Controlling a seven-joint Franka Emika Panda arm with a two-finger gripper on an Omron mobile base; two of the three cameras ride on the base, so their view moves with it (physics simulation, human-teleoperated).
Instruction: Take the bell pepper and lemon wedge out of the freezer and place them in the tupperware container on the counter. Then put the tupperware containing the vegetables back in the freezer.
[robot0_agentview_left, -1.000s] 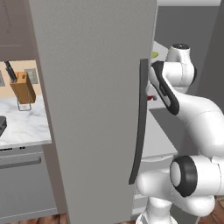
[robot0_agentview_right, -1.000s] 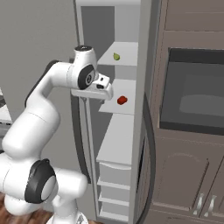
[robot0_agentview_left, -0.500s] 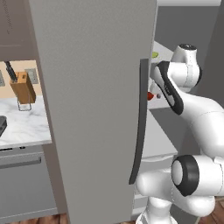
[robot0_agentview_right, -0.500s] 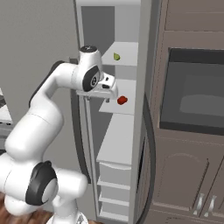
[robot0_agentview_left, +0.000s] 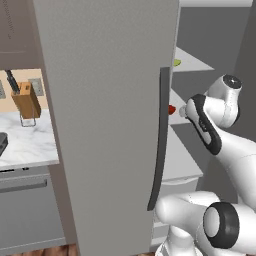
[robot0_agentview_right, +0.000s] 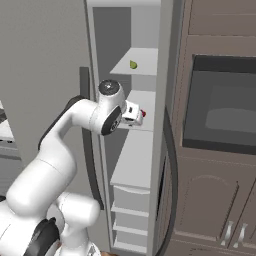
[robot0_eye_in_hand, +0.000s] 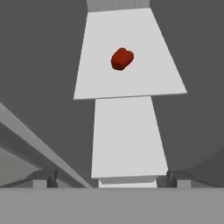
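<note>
Simulated kitchen, brown-grey cabinetry, wood floor. Far left, left base view: white marble table (robot0_agentview_left: 25, 137) carrying a wooden knife block (robot0_agentview_left: 27, 100) against a beige wall panel. Centre: freezer (robot0_agentview_left: 107, 110), tall, light grey, door swung open, beside a closed one presenting its broad flat face with a long dark curved handle (robot0_agentview_left: 159, 140). Behind the door edge, pale grey shelves stacked one above another, drawers below. Upper shelf (robot0_agentview_right: 142, 62): lemon wedge (robot0_agentview_right: 133, 65), tiny, yellow-green, lying alone near the shelf's middle. Next shelf down (robot0_agentview_right: 150, 107): bell pepper (robot0_eye_in_hand: 121, 58), small, glossy red, resting on the white surface toward its middle as seen in the hand view. White arm reaching into the compartment at the level of the pepper shelf; pincer (robot0_agentview_right: 134, 114) just beside the pepper in the right base view, not touching it in the hand view, where the pepper lies well ahead. Fingertips barely visible at the bottom corners of the hand view, set wide apart, nothing between them: pincer released. Far right, right base view: built-in dark oven (robot0_agentview_right: 222, 105) set in brown cabinets, panelled cabinet doors (robot0_agentview_right: 210, 210) beneath.
</note>
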